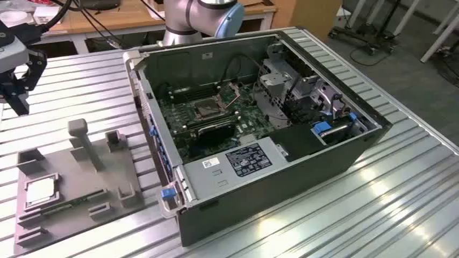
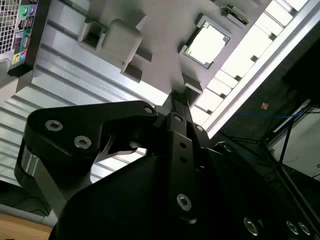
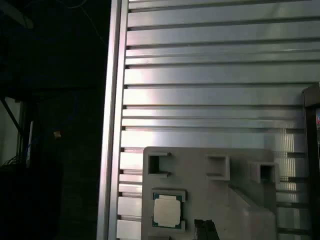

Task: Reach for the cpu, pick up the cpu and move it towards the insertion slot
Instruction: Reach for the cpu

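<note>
The cpu (image 1: 40, 191) is a small silvery square lying flat in a recess of the grey tray (image 1: 86, 177), near the front on the exterior view's left. It also appears in both wrist views, bright and uncovered (image 2: 207, 44) (image 3: 166, 211). My gripper (image 1: 16, 99) hangs above the table at the far left of the exterior view, beyond the tray's far end and well apart from the cpu. Its black tip (image 2: 176, 97) (image 3: 205, 230) points toward the tray. The insertion slot (image 1: 206, 109) is a metal-framed square socket on the green motherboard inside the open computer case (image 1: 287, 177).
The grey tray carries upright posts (image 1: 80, 141) and several other recesses. The tall case wall (image 1: 154, 134) stands between the tray and the motherboard. A ribbed aluminium table (image 1: 373, 204) runs under everything, and its edge (image 3: 114, 125) lies close beside the tray.
</note>
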### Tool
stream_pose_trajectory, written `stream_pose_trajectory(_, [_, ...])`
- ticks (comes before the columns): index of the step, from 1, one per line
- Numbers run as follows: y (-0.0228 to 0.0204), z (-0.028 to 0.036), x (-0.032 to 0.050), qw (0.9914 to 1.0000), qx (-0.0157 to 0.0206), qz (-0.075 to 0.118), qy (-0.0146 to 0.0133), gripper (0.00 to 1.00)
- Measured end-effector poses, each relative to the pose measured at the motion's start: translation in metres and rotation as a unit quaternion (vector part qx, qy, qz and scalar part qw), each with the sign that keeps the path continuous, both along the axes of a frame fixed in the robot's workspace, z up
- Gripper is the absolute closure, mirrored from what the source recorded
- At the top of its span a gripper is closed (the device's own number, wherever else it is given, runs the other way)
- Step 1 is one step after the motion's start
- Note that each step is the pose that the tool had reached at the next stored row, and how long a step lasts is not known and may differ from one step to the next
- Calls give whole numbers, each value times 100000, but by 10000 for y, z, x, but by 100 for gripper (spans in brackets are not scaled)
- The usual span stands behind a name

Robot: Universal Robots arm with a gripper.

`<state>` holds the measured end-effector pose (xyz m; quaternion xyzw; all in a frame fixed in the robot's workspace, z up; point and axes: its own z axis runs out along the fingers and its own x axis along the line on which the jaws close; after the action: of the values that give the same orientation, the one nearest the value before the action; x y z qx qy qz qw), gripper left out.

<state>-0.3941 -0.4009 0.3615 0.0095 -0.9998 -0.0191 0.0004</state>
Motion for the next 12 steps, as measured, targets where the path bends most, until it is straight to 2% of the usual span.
stream_pose_trajectory(12, [0, 1, -11, 100000, 1, 1, -6, 89])
